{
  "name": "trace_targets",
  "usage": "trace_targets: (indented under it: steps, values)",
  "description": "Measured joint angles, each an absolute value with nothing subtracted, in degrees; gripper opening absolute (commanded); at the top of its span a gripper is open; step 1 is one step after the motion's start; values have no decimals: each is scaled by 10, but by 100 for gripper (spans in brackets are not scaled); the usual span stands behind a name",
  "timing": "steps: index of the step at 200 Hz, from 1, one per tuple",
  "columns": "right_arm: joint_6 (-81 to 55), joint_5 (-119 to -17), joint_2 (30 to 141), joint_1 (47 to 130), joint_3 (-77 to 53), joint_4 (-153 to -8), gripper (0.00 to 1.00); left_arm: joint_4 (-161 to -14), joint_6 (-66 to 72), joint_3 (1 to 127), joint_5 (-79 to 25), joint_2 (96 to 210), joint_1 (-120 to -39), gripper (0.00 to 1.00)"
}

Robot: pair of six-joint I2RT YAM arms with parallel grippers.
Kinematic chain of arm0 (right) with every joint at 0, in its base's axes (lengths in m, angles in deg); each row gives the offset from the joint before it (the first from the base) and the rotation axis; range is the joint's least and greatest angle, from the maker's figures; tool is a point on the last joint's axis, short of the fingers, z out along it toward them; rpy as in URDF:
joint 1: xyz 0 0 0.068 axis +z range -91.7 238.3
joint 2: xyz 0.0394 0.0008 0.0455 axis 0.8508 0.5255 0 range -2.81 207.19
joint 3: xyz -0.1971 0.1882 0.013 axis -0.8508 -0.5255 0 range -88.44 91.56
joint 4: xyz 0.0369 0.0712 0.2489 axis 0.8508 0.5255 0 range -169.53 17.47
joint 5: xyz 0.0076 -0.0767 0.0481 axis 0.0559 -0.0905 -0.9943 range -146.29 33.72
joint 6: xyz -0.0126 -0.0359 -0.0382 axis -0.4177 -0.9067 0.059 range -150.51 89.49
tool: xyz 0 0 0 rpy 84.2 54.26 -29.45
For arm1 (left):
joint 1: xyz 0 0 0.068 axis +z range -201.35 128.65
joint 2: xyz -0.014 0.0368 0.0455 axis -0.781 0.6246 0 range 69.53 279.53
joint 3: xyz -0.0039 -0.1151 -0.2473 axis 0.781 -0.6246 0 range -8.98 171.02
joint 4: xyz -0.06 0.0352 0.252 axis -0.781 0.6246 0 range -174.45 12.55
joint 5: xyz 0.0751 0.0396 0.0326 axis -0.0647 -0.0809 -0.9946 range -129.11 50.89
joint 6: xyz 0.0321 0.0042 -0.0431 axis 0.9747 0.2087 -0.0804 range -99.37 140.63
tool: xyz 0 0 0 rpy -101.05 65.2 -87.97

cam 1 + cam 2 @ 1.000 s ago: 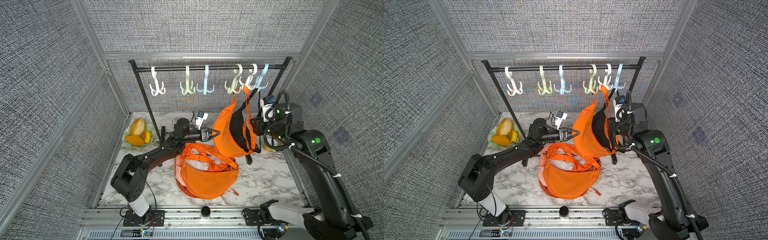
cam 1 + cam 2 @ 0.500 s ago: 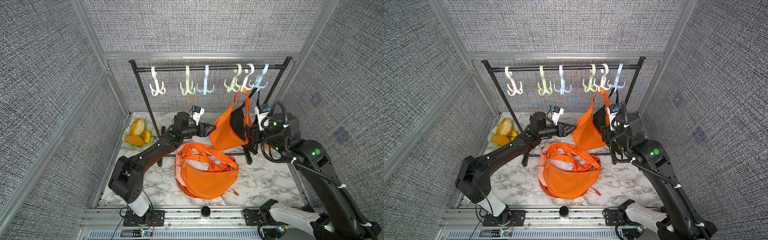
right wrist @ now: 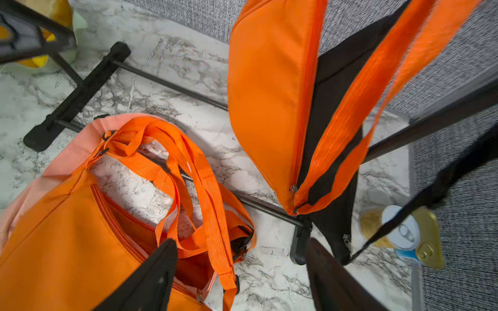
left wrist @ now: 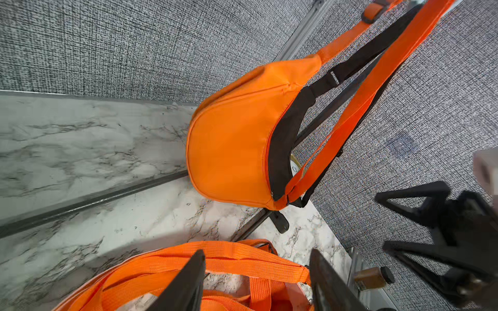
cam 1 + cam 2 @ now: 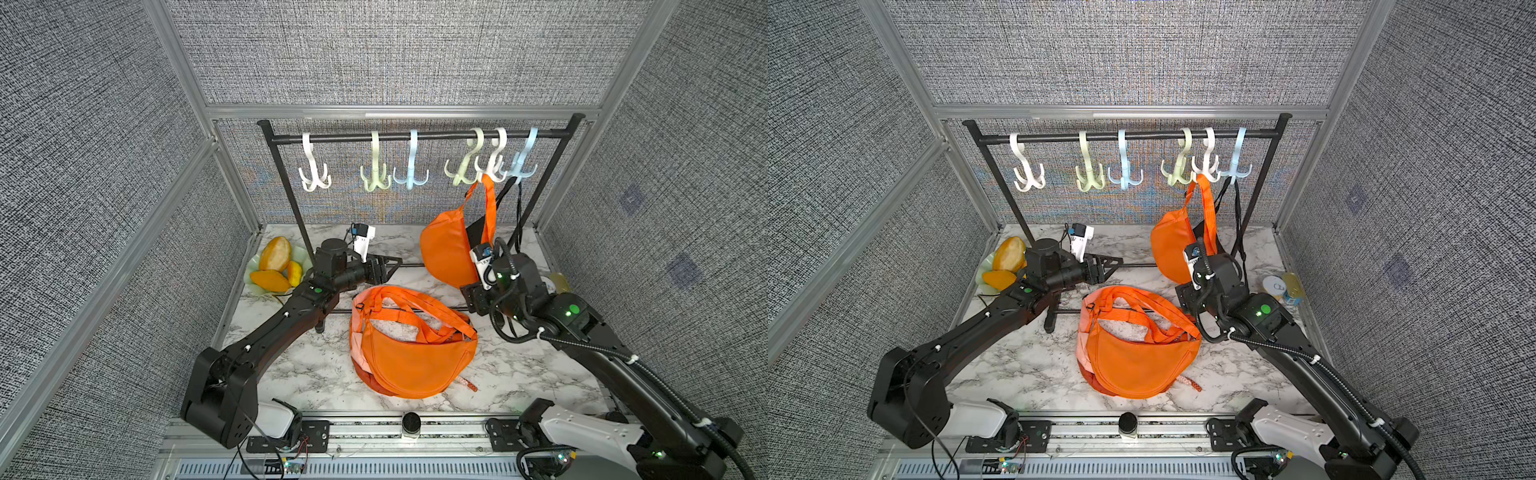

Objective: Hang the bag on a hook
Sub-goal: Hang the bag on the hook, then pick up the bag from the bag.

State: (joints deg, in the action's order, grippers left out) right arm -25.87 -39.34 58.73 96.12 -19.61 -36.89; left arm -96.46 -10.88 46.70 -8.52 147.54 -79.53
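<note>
In both top views the orange bag (image 5: 446, 249) hangs by its strap from the white hook (image 5: 496, 164) near the right end of the rack (image 5: 415, 136), with its body clear of the marble table (image 5: 299, 374). My left gripper (image 5: 395, 264) points at it from the side, near it but not touching. My right arm (image 5: 1287, 345) reaches in beside the bag's lower end. A heap of orange bags (image 5: 1133, 365) lies on the table between my arms. From my left wrist, my own fingers (image 4: 188, 280) stand parted with nothing held. Off to the side, my right gripper (image 4: 380, 222) is spread wide and empty. From my right wrist, my fingers (image 3: 151, 274) are wide apart and hold nothing. The hanging bag is just ahead of them, with a black bag (image 3: 336, 107) behind it.
</note>
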Motion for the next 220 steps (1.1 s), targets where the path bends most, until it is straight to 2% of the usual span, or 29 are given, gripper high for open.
trace_targets:
  steps: [3,7,76,133,194,220]
  values:
    - [-259,-396,589,963,-199,-370,98,-965,-109,463,-87,1469,-794,62]
    - [-257,-401,591,968,-203,-373,99,-965,-109,457,-88,1460,-793,62]
    - [-277,-465,669,1103,-205,-371,99,-960,-128,340,-142,1325,-771,65]
    - [-289,-505,812,1262,-137,-291,99,-978,-192,252,-137,1257,-721,65]
    - [-282,-504,910,1330,-96,-240,95,-984,-225,235,-134,1209,-695,65]
    - [-270,-486,940,1338,-93,-234,90,-972,-224,234,-138,1184,-691,65]
